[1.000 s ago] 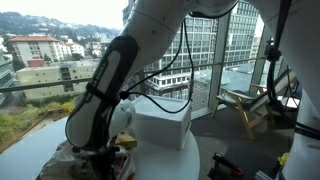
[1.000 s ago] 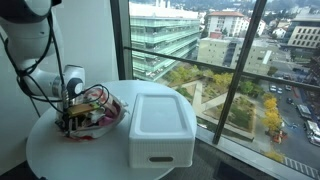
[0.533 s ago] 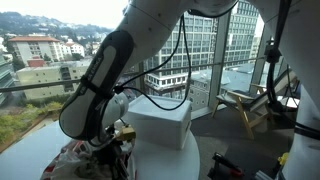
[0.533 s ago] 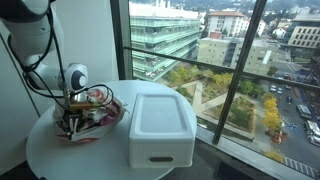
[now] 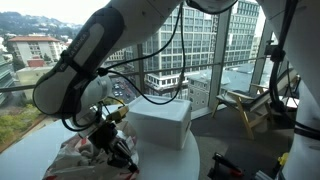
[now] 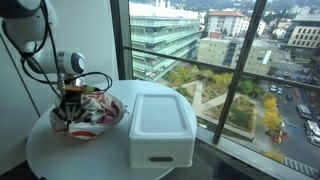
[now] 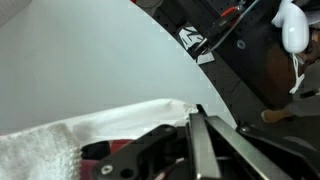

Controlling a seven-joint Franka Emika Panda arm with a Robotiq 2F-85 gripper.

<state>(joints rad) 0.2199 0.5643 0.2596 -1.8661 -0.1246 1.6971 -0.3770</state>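
Observation:
My gripper (image 6: 74,96) is low over the round white table (image 6: 60,158), at a crumpled white cloth with red and pink print (image 6: 96,112). In the wrist view the two dark fingers (image 7: 192,118) lie pressed together with the white edge of the cloth (image 7: 60,140) pinched at their tips. In an exterior view the gripper (image 5: 116,142) sits at the right side of the cloth heap (image 5: 75,156), which bulges up around it. The fingertips are visible in both exterior views.
A large white lidded box (image 6: 160,120) stands on the table right next to the cloth, and it also shows in an exterior view (image 5: 160,122). Floor-to-ceiling windows run behind the table. A wooden chair (image 5: 245,105) stands beyond. The table edge (image 7: 200,70) is near.
The arm has swung and tilted over the cloth, and the gripper has risen clearly. The cloth has been pulled up and spread into a taller, wider heap.

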